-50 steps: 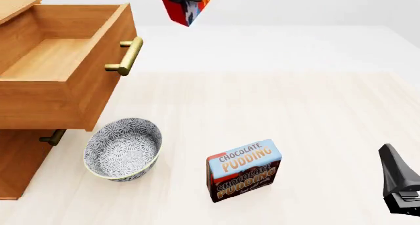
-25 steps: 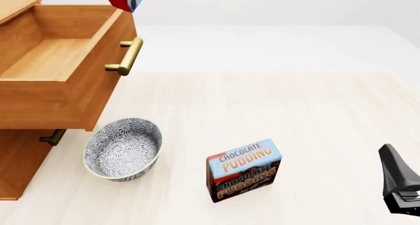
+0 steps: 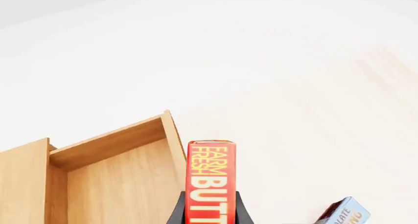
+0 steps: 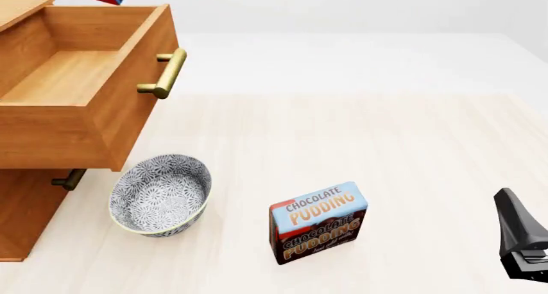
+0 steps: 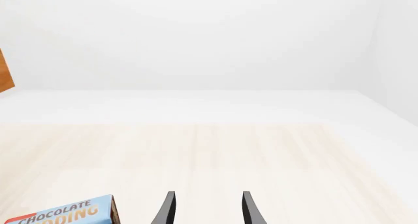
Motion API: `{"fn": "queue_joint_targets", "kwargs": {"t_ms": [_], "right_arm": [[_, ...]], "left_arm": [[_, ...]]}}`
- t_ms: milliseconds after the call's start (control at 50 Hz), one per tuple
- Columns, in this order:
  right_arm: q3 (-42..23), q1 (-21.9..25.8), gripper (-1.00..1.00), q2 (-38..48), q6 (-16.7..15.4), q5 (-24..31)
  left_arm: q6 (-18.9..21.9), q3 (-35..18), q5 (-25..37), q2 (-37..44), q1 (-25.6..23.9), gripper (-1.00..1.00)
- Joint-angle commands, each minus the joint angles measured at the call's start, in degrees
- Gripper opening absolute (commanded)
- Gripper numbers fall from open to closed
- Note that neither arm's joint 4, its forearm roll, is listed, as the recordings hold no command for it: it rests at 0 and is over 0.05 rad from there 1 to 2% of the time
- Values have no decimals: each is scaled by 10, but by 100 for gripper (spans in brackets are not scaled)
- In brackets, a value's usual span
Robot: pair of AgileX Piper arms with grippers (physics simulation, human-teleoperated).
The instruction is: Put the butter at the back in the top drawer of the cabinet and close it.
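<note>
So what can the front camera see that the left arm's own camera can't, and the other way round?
Only the front view shows the patterned bowl, the drawer's brass handle and the right gripper. Only the left wrist view shows the left gripper clamped on the butter, with its lettering. Both show the open top drawer, the pudding box and the table.

Red butter (image 3: 210,182) with yellow lettering, brown wooden top drawer (image 4: 77,82), blue-grey floral-patterned bowl (image 4: 160,194), brown-and-blue pudding box (image 4: 319,222).
</note>
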Motion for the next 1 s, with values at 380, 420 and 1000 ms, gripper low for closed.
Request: {"fn": "queue_joint_targets", "kwargs": {"t_ms": [380, 420, 1000], "right_arm": [[0, 0, 100, 0, 0, 0], [0, 0, 100, 0, 0, 0], [0, 0, 100, 0, 0, 0]], "left_arm": [[5, 66, 0, -62, 67, -100], [6, 75, -2, -67, 73, -100], [7, 172, -53, -79, 122, -100]]}}
